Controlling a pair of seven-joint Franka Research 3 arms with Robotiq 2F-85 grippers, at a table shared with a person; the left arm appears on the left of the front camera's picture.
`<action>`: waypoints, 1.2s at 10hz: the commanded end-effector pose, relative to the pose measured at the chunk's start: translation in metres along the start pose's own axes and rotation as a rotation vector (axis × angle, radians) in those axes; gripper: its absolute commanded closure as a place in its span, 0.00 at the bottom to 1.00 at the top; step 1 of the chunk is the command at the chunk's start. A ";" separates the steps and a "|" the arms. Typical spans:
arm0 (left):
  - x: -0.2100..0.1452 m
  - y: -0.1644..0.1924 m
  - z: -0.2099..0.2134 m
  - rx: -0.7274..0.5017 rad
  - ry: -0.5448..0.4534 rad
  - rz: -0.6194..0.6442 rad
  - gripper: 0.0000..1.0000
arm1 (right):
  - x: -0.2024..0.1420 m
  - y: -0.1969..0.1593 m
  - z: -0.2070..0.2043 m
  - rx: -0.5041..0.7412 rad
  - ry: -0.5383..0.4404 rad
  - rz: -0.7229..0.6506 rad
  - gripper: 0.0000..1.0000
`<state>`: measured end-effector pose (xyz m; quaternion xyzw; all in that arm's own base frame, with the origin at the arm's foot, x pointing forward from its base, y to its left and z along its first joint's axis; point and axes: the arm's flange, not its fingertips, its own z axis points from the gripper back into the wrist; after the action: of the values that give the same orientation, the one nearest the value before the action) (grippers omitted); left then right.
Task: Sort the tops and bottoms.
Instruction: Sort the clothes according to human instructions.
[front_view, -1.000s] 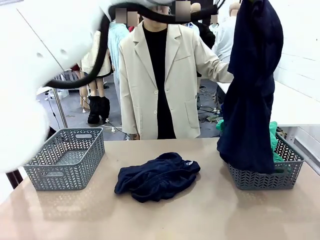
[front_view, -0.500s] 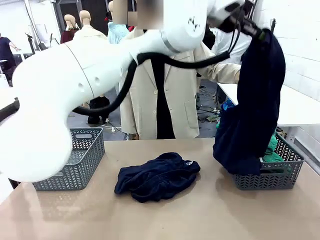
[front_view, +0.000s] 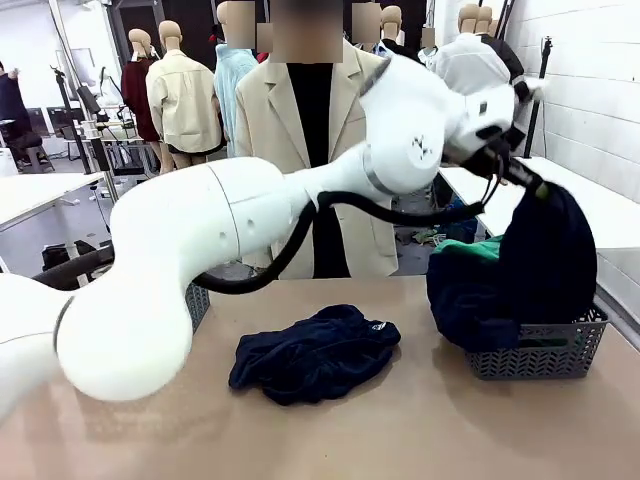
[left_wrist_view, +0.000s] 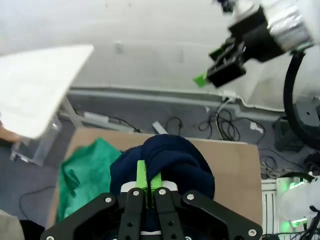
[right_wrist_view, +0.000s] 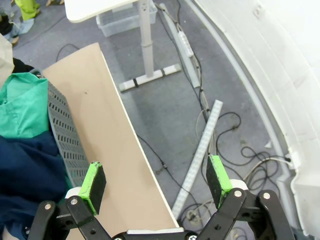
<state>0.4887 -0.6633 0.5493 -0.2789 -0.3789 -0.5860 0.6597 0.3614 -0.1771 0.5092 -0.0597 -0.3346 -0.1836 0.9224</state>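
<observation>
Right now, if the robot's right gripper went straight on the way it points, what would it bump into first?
Probably the grey floor, just past the table edge. The open right gripper points down beside the basket. Depth is unclear.

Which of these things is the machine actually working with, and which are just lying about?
Job: hanging navy garment, pinched by the left gripper at the right basket; green garment inside it; crumpled navy garment on the table.
Bystanders: person's beige blazer; white side table.
</observation>
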 end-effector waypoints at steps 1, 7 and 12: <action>0.138 0.103 -0.119 -0.060 0.048 0.073 1.00 | -0.001 0.001 -0.001 0.003 0.003 -0.015 0.00; 0.099 0.091 -0.111 -0.119 0.250 -0.008 0.87 | -0.001 0.001 -0.001 0.003 0.003 -0.015 0.00; 0.101 0.098 -0.095 -0.197 0.352 0.072 0.00 | -0.001 0.001 -0.001 0.003 0.003 -0.015 0.00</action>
<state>0.4884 -0.6445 0.5212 -0.2399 -0.2195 -0.6371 0.6989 0.3614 -0.1772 0.5092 -0.0597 -0.3346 -0.1837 0.9223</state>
